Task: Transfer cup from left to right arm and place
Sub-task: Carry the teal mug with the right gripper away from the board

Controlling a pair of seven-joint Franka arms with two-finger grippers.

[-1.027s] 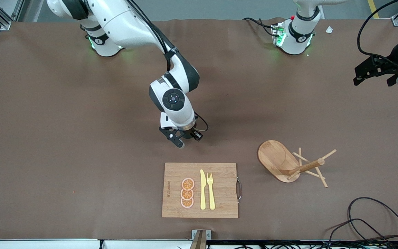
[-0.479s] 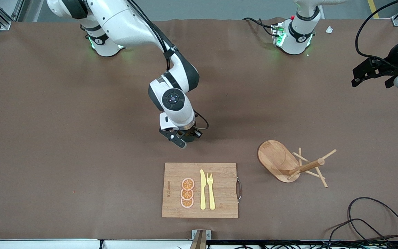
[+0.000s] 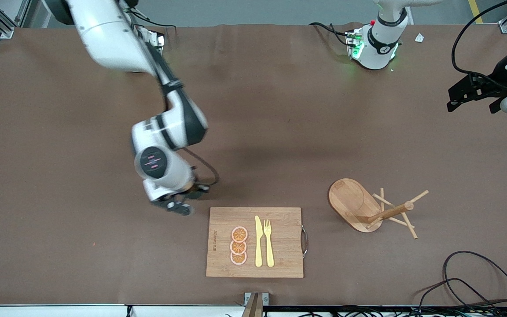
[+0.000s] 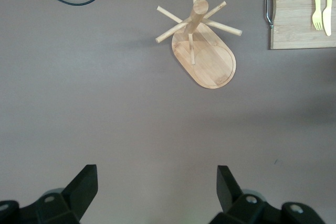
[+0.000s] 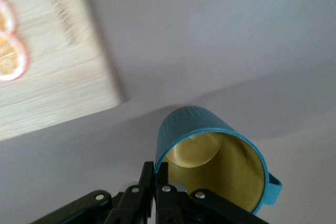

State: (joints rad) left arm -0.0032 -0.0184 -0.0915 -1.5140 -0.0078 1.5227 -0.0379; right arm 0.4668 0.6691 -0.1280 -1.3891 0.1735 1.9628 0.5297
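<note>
The teal-green cup [image 5: 210, 156] with its tan-gold inside shows in the right wrist view. My right gripper [image 5: 156, 174] is shut on its rim, one finger inside and one outside. In the front view the right gripper [image 3: 178, 206] hangs low over the table, beside the cutting board's corner toward the right arm's end; the cup is hidden under the wrist there. My left gripper [image 3: 471, 93] is open and empty, held high over the left arm's end of the table, where it waits. Its open fingers also show in the left wrist view [image 4: 156, 184].
A wooden cutting board [image 3: 286, 237] holds three orange slices [image 3: 238, 245], a yellow knife [image 3: 258, 241] and a fork [image 3: 269, 242]. A wooden peg rack [image 3: 359, 204] stands upright beside it. Black cables [image 3: 478, 281] lie near the front corner.
The right arm has swung with the cup from over the table's middle toward the right arm's end and the cutting board's corner. The left gripper has barely moved.
</note>
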